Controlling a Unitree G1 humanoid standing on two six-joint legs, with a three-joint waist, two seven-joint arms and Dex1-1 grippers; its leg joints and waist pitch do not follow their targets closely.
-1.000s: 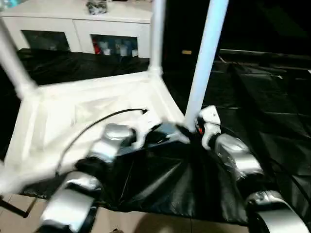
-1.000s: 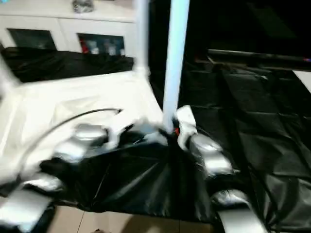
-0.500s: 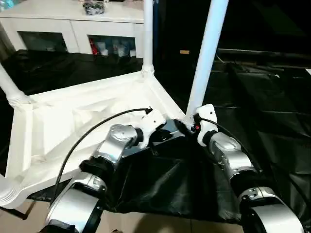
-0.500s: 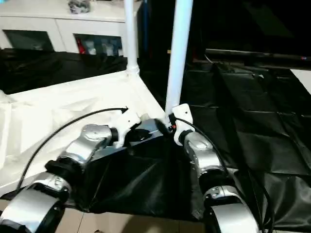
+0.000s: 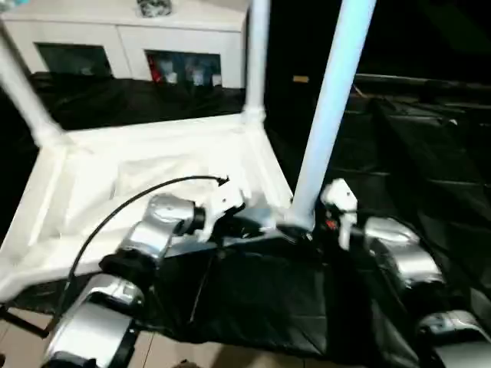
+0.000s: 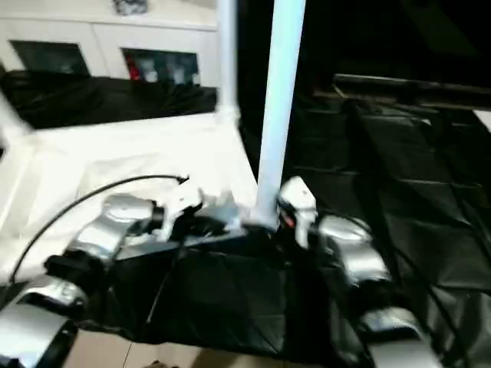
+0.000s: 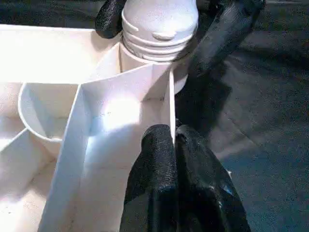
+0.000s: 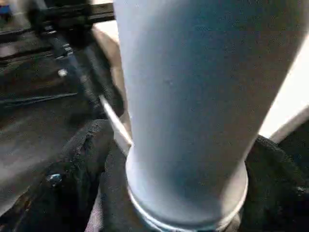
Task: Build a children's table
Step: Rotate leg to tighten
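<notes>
The step in hand looks like seating a leg (image 5: 331,115) in the near corner socket of the upturned top (image 5: 146,184). The right end effector (image 7: 164,21) has its 2 black fingers (image 7: 227,29) wide around the base of that leg, just above the socket; I cannot tell whether they press on it or only stand around it. The left end effector (image 7: 175,145) is closed narrow on the thin rim wall of the top right beside the socket, steadying it.

The next move probably calls for pushing or twisting the leg down until its ribbed collar sits fully home, with the left end effector bracing the rim against the load. The collar rings show above the socket, so the leg may not be all the way in.

The top lies underside up on the surface (image 5: 399,153), which is draped in black sheeting. It is white plastic, with thin ribs and round cups at the corners. 3 more legs, a far one (image 5: 257,54), a left one (image 5: 23,96) and a near-left one, stand up from their corners. All are long, white, smooth tubes, widening toward the socket.
</notes>
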